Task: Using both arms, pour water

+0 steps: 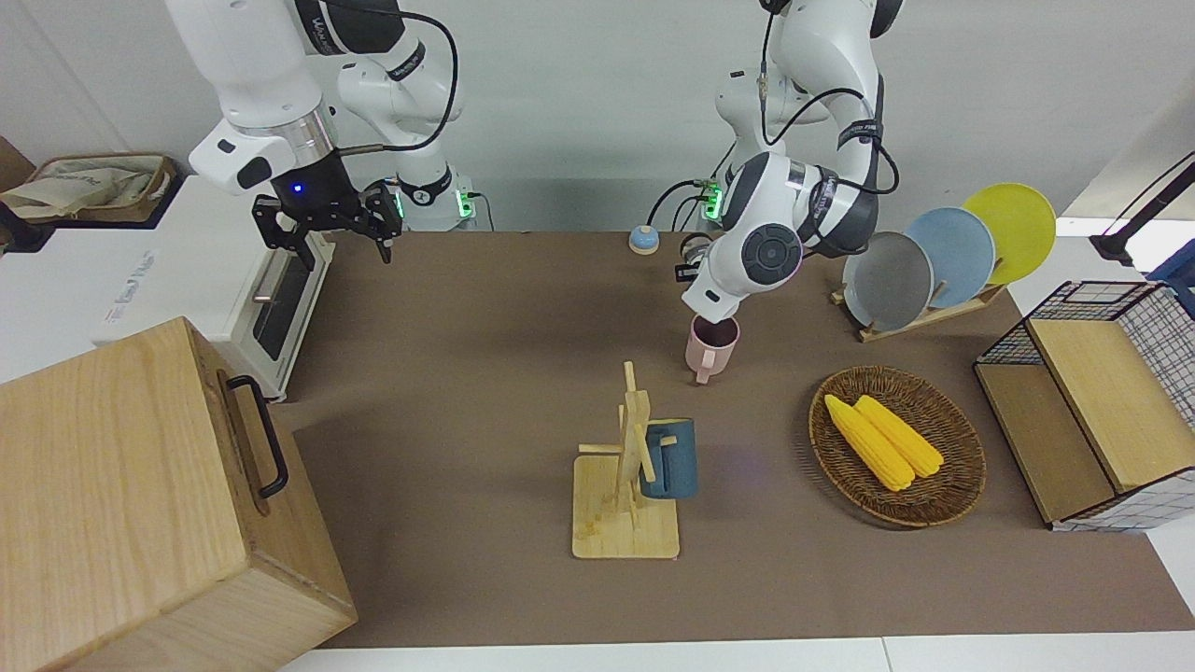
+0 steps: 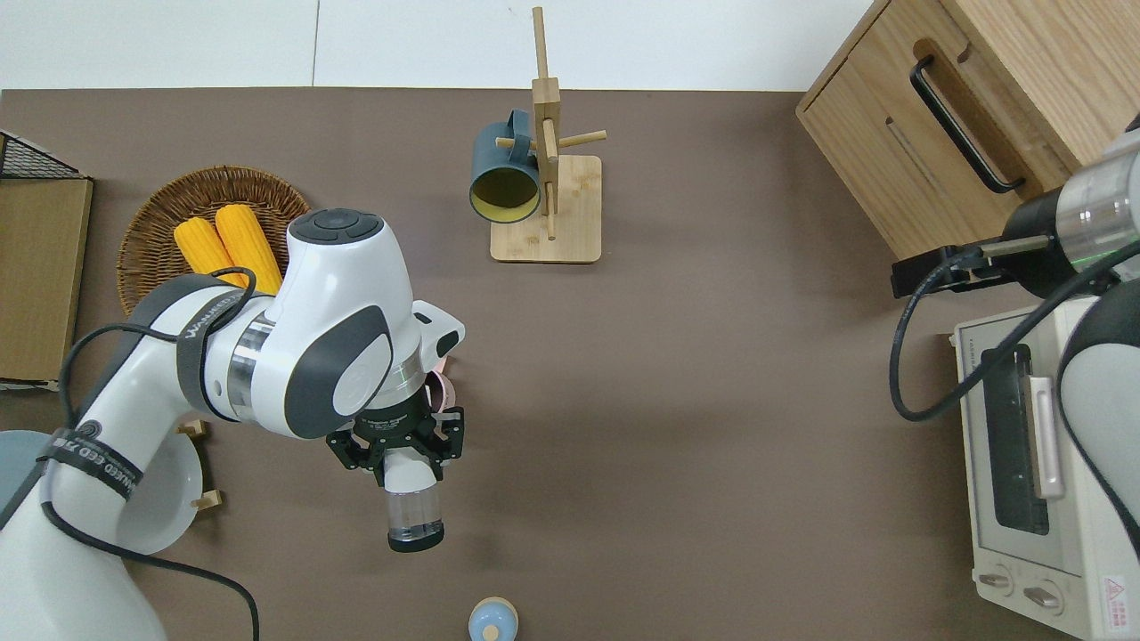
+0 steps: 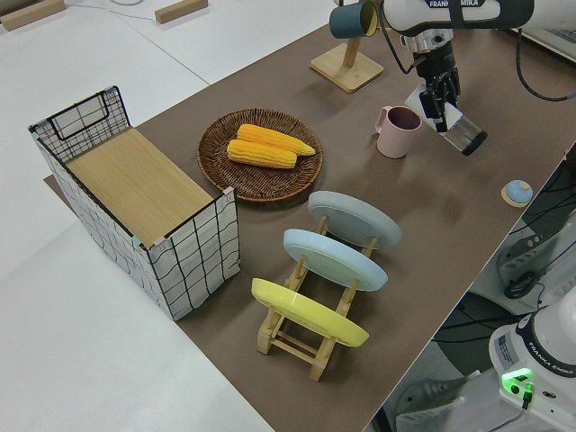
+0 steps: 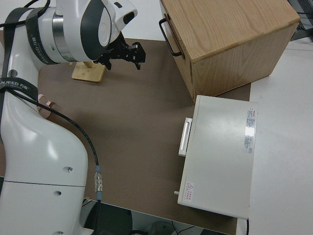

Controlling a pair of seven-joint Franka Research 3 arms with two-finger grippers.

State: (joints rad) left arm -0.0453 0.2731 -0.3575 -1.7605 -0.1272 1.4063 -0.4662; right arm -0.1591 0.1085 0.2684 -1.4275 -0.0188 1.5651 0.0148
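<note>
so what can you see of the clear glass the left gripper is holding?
The cylindrical glass looks transparent only in its free half and white in the half at the gripper, with a dark rim or base at its free end. It is tipped onto its side, off the table, held at one end by the left gripper, whose fingers close on it. Its free end points toward the robots, away from the pink mug, which stands just past the gripper on the brown table. Whether it holds any water cannot be told. Only the gripper touches it.
</note>
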